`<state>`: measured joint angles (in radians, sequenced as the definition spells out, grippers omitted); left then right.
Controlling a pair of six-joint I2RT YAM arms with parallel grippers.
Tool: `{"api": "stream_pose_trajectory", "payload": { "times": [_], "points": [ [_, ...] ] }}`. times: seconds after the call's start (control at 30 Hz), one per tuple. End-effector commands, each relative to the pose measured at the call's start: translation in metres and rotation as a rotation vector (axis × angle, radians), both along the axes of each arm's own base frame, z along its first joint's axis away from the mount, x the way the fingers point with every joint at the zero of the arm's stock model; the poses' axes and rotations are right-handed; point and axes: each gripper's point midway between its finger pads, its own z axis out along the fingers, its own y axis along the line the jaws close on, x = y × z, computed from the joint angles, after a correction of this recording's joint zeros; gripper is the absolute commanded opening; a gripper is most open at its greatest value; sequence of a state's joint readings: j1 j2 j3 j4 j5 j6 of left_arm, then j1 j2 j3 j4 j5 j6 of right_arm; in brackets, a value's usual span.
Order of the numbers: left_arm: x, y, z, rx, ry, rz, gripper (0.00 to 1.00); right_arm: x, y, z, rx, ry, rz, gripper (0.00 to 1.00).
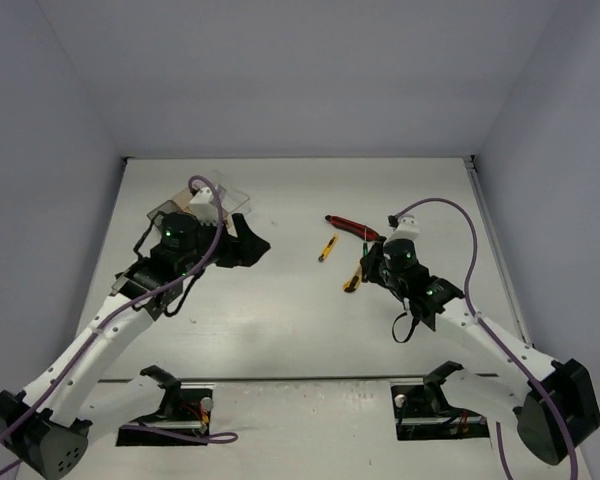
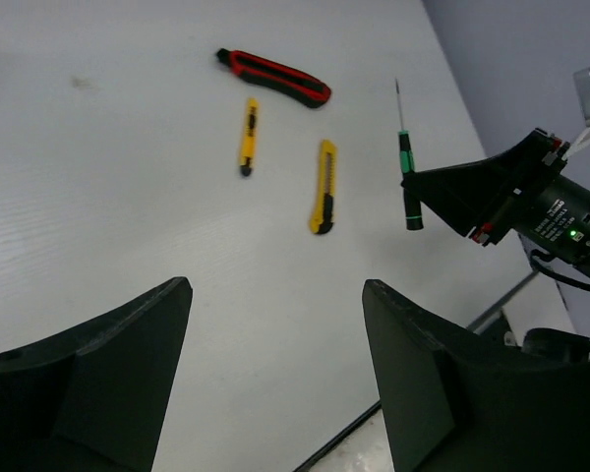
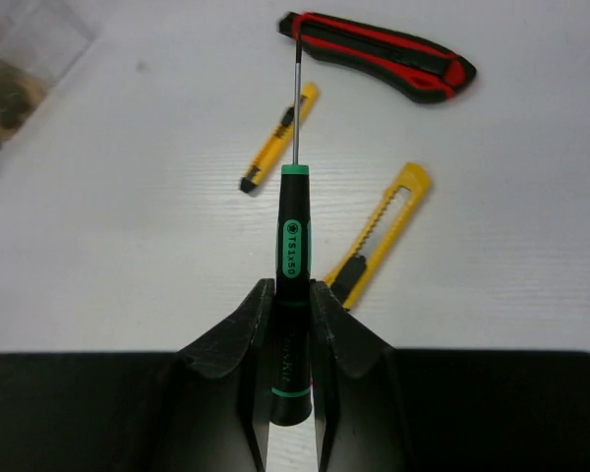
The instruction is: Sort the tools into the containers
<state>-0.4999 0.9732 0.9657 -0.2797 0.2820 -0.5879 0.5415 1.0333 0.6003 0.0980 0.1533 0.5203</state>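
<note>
Right claw (image 3: 287,307) clamped tight on black-green screwdriver (image 3: 293,231), tip toward red-black knife (image 3: 383,54). Slim yellow knife (image 3: 280,138) and wider yellow knife (image 3: 385,224) flat on tabletop (image 1: 280,320). Left claw (image 2: 275,293) part open, empty, by bins (image 1: 238,200).

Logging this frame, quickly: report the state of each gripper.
Left gripper: open, holding nothing.
Right gripper: shut on the black-green screwdriver.
</note>
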Motion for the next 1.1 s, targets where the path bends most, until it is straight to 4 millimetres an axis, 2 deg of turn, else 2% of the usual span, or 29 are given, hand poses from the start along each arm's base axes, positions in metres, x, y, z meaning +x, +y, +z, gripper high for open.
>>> {"api": "stream_pose_trajectory", "payload": {
  "times": [0.0,0.07,0.1,0.17,0.23,0.33,0.53,0.73,0.9,0.97,1.03,1.07],
  "points": [
    [0.026,-0.051,0.044,-0.194,-0.098,0.001,0.67,0.002,0.029,0.065,0.076,-0.204,0.184,0.00],
    [0.024,-0.072,0.048,-0.193,-0.109,-0.024,0.67,-0.001,0.035,0.075,0.086,-0.235,0.225,0.00],
    [0.024,-0.087,0.042,-0.171,-0.102,-0.039,0.67,-0.005,0.042,0.083,0.107,-0.254,0.269,0.00],
    [0.030,-0.102,0.051,-0.172,-0.121,-0.040,0.67,-0.008,0.048,0.093,0.123,-0.287,0.309,0.00],
    [0.033,-0.123,0.040,-0.165,-0.094,-0.070,0.67,-0.012,0.053,0.099,0.138,-0.306,0.343,0.00],
    [0.036,-0.143,0.039,-0.178,-0.083,-0.092,0.67,-0.014,0.057,0.106,0.152,-0.327,0.367,0.00],
    [0.043,-0.172,0.032,-0.170,-0.063,-0.110,0.67,-0.018,0.064,0.112,0.174,-0.344,0.400,0.00],
    [0.047,-0.190,0.022,-0.180,-0.033,-0.111,0.66,-0.020,0.065,0.115,0.185,-0.358,0.408,0.01],
    [0.044,-0.202,0.008,-0.188,0.020,-0.130,0.56,-0.020,0.064,0.117,0.195,-0.370,0.400,0.03],
    [0.042,-0.204,0.005,-0.190,0.032,-0.131,0.49,-0.020,0.063,0.115,0.191,-0.369,0.392,0.03],
    [0.042,-0.204,0.002,-0.193,0.041,-0.128,0.30,-0.019,0.062,0.114,0.190,-0.369,0.389,0.04],
    [0.042,-0.203,0.001,-0.192,0.041,-0.122,0.25,-0.019,0.062,0.113,0.189,-0.367,0.388,0.04]
  ]
}}
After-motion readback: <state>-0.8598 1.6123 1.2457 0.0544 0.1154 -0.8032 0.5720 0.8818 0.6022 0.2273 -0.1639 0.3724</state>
